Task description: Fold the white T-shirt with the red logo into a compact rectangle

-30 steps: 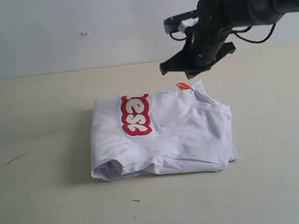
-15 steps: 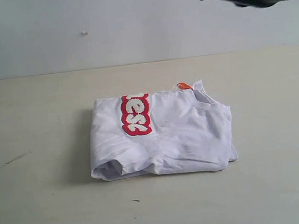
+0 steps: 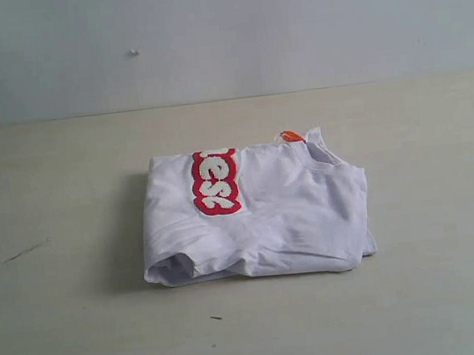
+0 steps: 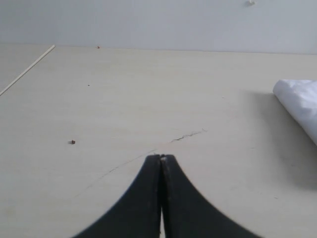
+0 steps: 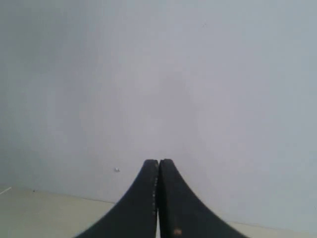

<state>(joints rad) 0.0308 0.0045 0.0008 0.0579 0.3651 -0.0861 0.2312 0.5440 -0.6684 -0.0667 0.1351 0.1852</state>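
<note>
L gripper [image 4: 161,157] is pressed together, nothing between the fingers, low over bare tabletop [image 4: 124,99]. R gripper [image 5: 158,161] is closed the same way, empty, pointing at the back wall [image 5: 158,74]. I see the white T-shirt [image 3: 266,217] folded into a rough rectangle approx mid-table, a bit nearer the far edge. The red logo [image 3: 215,182] shows partly on top, w/ the orange tag [image 3: 292,136] at the collar, far-edge side.

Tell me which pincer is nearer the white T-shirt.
Left, probably. The left pincer is low over the table, the white T-shirt in its view; the right pincer faces the wall, shirt unseen.
</note>
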